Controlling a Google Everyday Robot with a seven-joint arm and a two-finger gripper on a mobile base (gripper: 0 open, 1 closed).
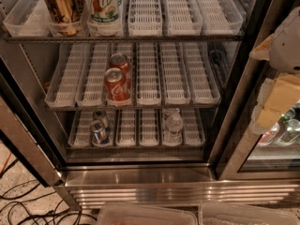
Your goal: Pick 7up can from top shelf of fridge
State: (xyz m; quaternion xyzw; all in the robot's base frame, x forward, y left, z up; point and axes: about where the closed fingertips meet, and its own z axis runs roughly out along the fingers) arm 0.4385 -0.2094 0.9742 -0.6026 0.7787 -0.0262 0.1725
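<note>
My gripper hangs outside the fridge, open and empty; 7up can fronts the top shelf, reachable.

A gold-brown aluminium can stands upper left. Two red cola cans stand one behind the other on the middle rack. On the lowest rack sit two silver-blue cans and a clear plastic bottle. Black cables trail across the floor. The end effector hangs at the right edge.
</note>
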